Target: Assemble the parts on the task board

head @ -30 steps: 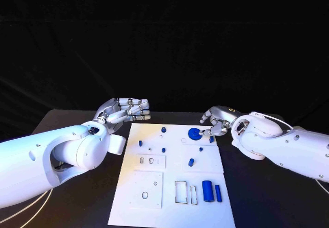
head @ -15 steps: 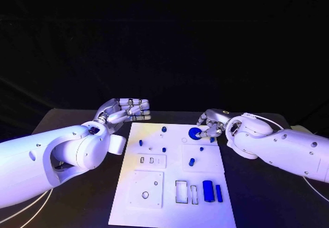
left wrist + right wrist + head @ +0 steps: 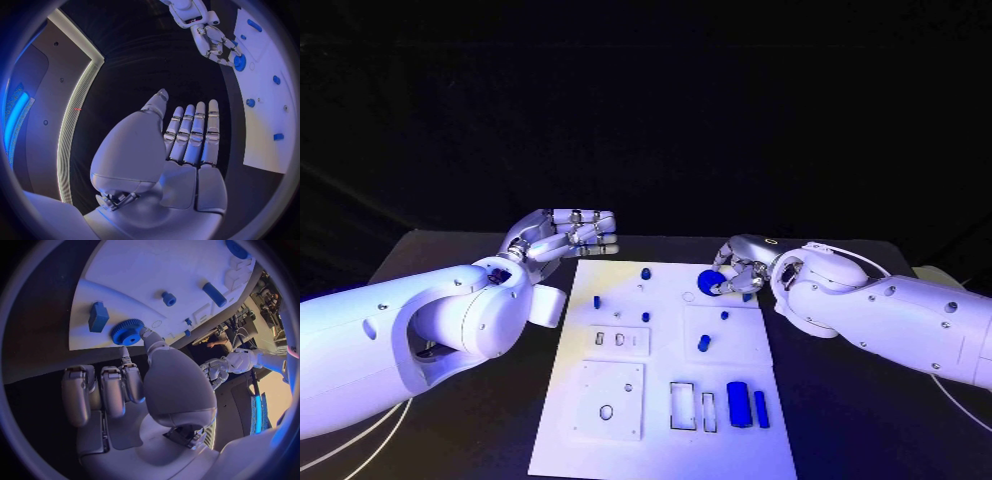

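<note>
The right hand [image 3: 744, 268] pinches the blue gear [image 3: 711, 281] at the far right part of the task board [image 3: 664, 400]. The left hand [image 3: 564, 235] hovers over the counter [image 3: 473, 440] beside the board's far left corner, fingers nearly straight, holding nothing.

blue gear [image 3: 710, 281] partly hidden by right robot hand [image 3: 744, 266]

White task board [image 3: 620, 400] with blue parts [image 3: 738, 390], on a black table [image 3: 862, 420]

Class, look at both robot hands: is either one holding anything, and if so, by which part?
The right robot hand pinches the blue gear at its toothed rim, on the task board. The left robot hand holds nothing, fingers straight.
</note>
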Robot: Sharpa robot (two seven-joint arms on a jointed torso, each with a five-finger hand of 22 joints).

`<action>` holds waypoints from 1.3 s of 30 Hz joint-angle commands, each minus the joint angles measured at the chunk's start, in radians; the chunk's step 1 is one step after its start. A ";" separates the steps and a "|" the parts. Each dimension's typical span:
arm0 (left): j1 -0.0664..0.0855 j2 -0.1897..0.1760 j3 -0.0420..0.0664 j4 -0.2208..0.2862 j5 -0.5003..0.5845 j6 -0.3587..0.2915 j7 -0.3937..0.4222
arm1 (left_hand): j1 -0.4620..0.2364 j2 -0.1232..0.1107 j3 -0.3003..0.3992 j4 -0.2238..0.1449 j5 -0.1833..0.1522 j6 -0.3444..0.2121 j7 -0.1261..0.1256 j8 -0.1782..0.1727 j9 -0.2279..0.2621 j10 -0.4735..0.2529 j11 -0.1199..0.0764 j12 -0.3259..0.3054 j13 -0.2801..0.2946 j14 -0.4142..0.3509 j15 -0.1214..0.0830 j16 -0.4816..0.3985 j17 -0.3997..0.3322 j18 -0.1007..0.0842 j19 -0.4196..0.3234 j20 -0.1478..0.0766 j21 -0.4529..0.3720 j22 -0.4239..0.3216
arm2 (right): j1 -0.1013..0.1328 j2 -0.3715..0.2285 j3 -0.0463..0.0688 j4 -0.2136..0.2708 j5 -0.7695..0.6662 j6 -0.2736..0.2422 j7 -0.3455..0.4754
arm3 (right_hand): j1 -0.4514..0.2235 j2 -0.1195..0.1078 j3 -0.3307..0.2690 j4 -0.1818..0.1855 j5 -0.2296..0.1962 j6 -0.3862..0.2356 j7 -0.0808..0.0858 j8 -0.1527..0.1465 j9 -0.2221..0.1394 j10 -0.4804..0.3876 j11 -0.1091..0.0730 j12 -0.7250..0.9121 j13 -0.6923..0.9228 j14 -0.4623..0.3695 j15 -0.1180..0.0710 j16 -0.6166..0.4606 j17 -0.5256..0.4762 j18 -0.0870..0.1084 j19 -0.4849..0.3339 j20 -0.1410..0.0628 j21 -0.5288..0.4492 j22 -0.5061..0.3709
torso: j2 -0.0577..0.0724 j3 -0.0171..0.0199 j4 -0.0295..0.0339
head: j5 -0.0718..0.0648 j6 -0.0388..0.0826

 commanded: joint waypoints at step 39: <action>0.001 0.000 0.001 0.000 -0.005 0.022 -0.001 | 0.007 0.011 0.001 -0.008 -0.002 -0.005 0.012 -0.008 -0.001 -0.006 0.004 -0.007 -0.001 -0.002 0.007 -0.007 -0.002 0.013 0.005 -0.001 0.004 -0.002 | -0.015 0.020 -0.001 -0.020 -0.023 -0.029 0.020 | 0.015 0.010 0.011 -0.005 -0.007 0.000 -0.003 0.016 0.003 0.010 -0.003 0.011 0.113 0.095 0.007 0.011 0.215 -0.013 0.037 0.008 0.010 0.175 | 0.001 0.0018 0.0005 | 0.006 -0.013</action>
